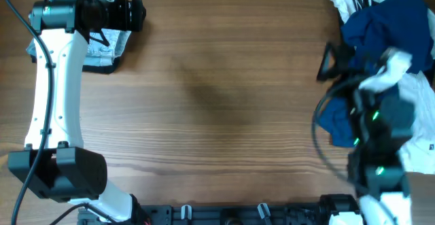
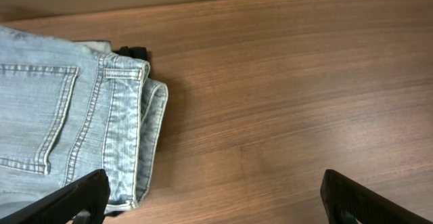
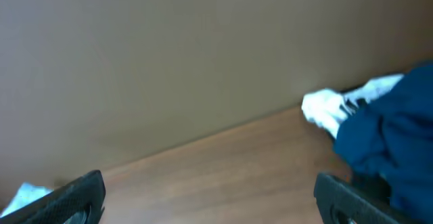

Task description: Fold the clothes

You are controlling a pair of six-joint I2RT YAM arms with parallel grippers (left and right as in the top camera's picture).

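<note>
Okay, I see the left gripper (image 2: 213, 193) wide open, empty, over the folded denim shorts (image 2: 74, 129) at the far-left corner of the table (image 1: 217, 96). The right gripper (image 3: 210, 189) is also wide open, empty, by the navy-and-white clothes pile (image 1: 387, 28) at the far-right corner.

I work over a wooden table (image 1: 224, 82), its warm brown grain running sideways under soft, even light. Past its far edge I see a plain tan wall (image 3: 169, 61), and a black rail (image 1: 224, 215) lines the near edge.
</note>
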